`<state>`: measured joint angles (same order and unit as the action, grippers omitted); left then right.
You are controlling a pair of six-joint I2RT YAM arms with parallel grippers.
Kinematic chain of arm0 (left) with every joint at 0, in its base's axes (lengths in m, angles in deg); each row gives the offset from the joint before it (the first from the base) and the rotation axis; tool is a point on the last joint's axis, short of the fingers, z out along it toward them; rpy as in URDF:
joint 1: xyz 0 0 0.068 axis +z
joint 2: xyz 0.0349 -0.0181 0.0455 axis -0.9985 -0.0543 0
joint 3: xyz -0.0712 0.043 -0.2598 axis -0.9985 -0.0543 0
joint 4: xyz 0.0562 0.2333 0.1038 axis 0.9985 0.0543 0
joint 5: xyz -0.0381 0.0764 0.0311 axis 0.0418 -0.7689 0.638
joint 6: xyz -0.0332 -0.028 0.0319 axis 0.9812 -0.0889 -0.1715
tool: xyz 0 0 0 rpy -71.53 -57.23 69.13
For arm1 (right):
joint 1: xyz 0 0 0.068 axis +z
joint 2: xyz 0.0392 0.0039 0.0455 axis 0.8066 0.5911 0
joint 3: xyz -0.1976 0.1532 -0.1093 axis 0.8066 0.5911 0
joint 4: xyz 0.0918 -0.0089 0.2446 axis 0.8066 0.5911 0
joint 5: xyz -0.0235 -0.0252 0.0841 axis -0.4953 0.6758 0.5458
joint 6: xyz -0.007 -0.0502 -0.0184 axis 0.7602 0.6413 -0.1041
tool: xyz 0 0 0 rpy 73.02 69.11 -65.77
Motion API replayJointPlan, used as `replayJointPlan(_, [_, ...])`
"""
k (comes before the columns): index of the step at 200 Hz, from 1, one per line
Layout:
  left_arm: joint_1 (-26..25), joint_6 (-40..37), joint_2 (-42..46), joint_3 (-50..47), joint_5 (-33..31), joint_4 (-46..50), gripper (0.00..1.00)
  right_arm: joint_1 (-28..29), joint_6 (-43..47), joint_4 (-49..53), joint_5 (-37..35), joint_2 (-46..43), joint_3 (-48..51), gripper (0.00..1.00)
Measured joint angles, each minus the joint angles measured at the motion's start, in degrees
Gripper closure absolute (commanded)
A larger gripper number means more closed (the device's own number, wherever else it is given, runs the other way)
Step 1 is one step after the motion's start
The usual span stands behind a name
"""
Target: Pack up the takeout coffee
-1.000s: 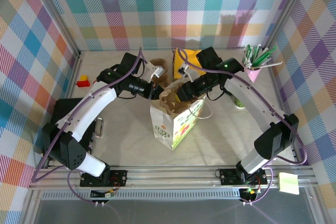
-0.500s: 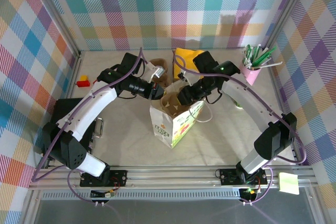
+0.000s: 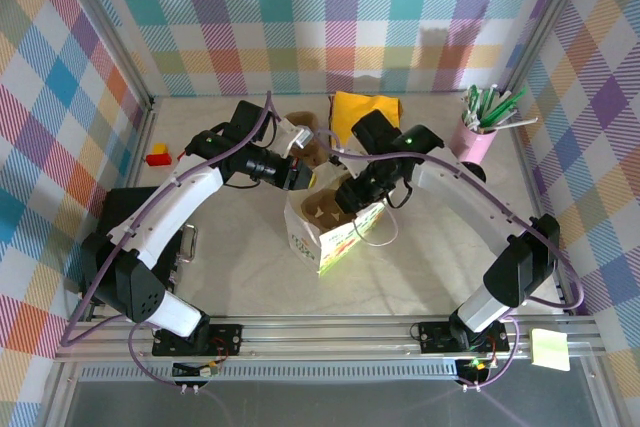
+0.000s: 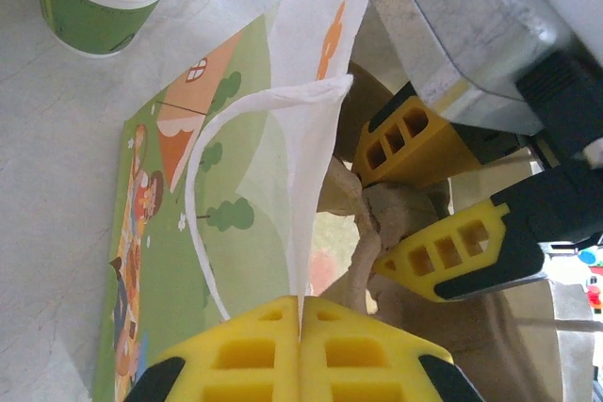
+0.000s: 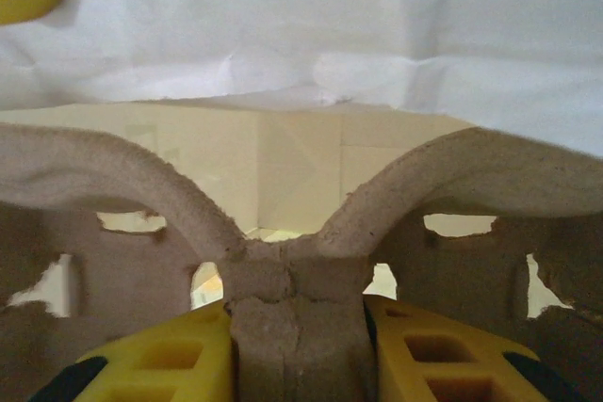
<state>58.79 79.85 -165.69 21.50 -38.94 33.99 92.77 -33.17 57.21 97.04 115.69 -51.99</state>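
Coffee cup [image 4: 89, 2] stands upright on the counter [image 4: 38, 185] past the bag [image 4: 236, 138], nearer the right arm. The right tool [image 5: 300, 327] grips the cup tray [image 5: 283, 242]; the left tool [image 4: 301, 322] pinches the bag's edge.

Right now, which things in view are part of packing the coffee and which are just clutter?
In the job:
coffee cup, green with white rim
paper bag, edge pinched by the left tool
pulp tray, clamped in the right tool at the bag's mouth

Lying about:
pink pen holder
yellow item at the back
red and yellow block
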Motion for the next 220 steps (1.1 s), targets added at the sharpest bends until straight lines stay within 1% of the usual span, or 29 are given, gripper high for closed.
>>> replayJointPlan(38, [0.00,1.42,0.02,-0.57,-1.84,-0.87,1.00,1.62,0.42,-2.08,-4.85,-0.11,2.54,0.66])
replayJointPlan(73, [0.00,3.58,0.04,-1.09,-2.75,-2.16,1.00,2.69,1.25,-4.11,-7.26,-0.11,4.00,0.66])
replayJointPlan(152, [0.00,7.45,1.03,-2.58,-4.46,-3.43,1.00,3.10,3.82,-6.29,-8.15,1.92,6.05,0.65])
replayJointPlan(220, [0.00,7.82,1.44,-2.84,-4.92,-3.39,1.00,3.78,6.45,-6.49,-8.13,3.63,6.14,0.65])
